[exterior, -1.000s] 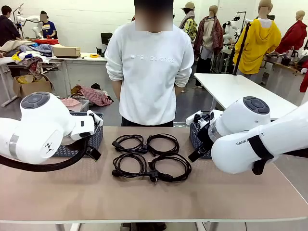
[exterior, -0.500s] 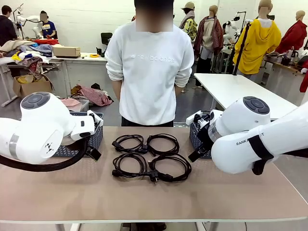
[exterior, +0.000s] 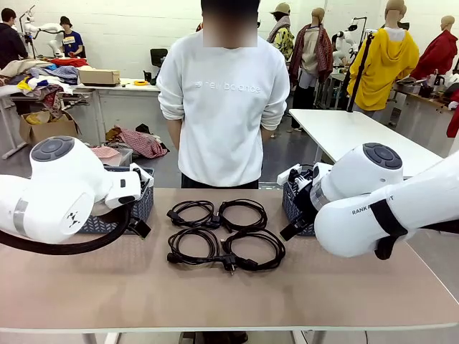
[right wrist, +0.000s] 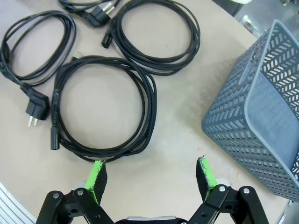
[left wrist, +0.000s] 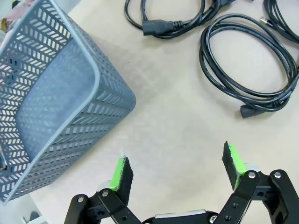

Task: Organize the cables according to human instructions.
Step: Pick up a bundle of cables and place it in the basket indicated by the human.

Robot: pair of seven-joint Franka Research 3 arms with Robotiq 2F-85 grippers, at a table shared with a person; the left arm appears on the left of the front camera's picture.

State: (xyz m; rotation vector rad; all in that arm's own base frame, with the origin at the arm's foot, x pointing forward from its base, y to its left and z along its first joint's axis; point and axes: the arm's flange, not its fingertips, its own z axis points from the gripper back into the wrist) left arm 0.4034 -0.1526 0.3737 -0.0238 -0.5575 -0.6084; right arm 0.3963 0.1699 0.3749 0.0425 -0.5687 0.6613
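You are looking at four thin black power cords (exterior: 215, 223), each one wound in a round coil with black plugs at the ends. They are lying in two rows of two on the middle of the light brown flat table (exterior: 215, 301), close together, and the neighbours are touching at their edges.

Your left gripper (left wrist: 177, 164), black with green pads, is hanging over bare table with its jaws spread wide and nothing between them. In its wrist view the left grey plastic lattice basket (left wrist: 60, 107) is standing at one side of the fingers, and one cord coil (left wrist: 212, 70) is lying on the table beyond them, apart from both pads.

Your right gripper (right wrist: 151, 173) is also released, with the jaws wide and gripping nothing. One cord coil (right wrist: 152, 107) is lying just beyond its fingertips, its near edge close to one pad (right wrist: 98, 175), and I cannot tell if it is touching it. The right grey plastic lattice basket (right wrist: 252, 126) is standing at the other side.

In the front view the two baskets are flanking the cords, partly hidden behind the white arms. A person in a white sweatshirt (exterior: 222, 107) is standing at the far edge of the table, with both arms going behind the back.
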